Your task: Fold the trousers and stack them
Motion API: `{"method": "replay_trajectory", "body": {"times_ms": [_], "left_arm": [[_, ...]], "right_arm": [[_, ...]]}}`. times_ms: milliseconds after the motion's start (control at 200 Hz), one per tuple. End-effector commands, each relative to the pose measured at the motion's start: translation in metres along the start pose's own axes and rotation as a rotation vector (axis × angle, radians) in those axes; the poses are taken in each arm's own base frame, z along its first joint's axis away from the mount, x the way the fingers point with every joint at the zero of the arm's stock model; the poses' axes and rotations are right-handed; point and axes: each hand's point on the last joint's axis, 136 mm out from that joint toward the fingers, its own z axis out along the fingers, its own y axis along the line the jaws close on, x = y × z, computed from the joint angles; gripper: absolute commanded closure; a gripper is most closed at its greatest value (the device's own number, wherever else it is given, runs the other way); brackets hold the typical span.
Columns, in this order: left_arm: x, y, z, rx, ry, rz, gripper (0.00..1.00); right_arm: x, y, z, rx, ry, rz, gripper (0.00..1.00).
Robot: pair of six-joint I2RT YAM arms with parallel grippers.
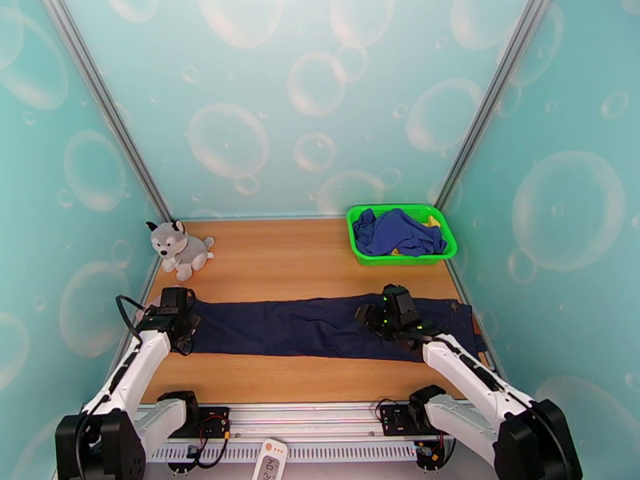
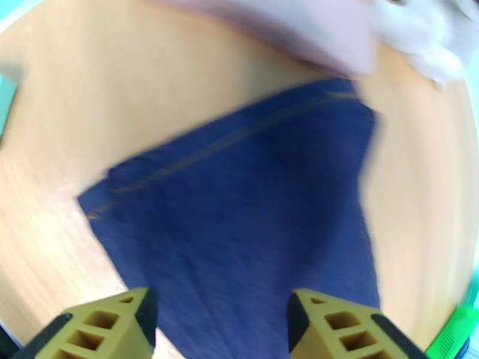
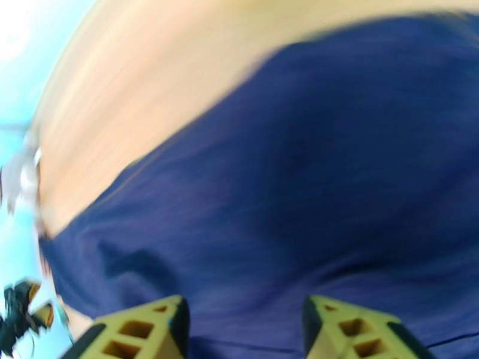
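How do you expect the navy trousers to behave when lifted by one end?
Probably floppy: the trousers lie flat and faintly wrinkled on the table, so they'd sag. Likely heavyish, being long, stitched, denim-like cloth. Unlikely to roll or tip.

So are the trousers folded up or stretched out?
Stretched out: the trousers lie flat at full length across the table, with no fold across them.

Bright, even light with soft shadows; top view sharp, wrist views motion-blurred, the trousers (image 2: 251, 222) smeared, edges bowed.
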Motion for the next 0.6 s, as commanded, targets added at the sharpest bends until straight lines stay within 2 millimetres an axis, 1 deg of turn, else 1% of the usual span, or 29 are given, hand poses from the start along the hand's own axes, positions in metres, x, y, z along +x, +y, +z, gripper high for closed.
{"method": "replay_trajectory", "body": {"times_ms": [0,95,215,285,415,595], "left_arm": [[-0.005,0.006,0.011,-0.03,0.048,0.0,0.45],[-0.012,0.011,0.014,-0.052,0.056,0.0,0.51],[-0.005,0.015,0.018,-0.069,0.104,0.016,0.57],[0.0,0.017,0.021,-0.077,0.127,0.019,0.58],[0.006,0.01,0.026,-0.03,0.151,0.01,0.58],[0.003,0.012,0.031,-0.047,0.132,0.006,0.6]], "right_arm": [[-0.008,0.003,0.008,0.027,-0.041,-0.006,0.46],[-0.003,0.001,0.015,0.046,-0.029,-0.051,0.45],[0.001,-0.01,0.023,0.076,-0.004,-0.074,0.44],[0.005,-0.014,0.027,0.076,0.009,-0.072,0.43],[0.007,-0.021,0.03,0.056,0.016,-0.051,0.43],[0.005,-0.03,0.029,0.048,0.009,-0.037,0.43]]}}
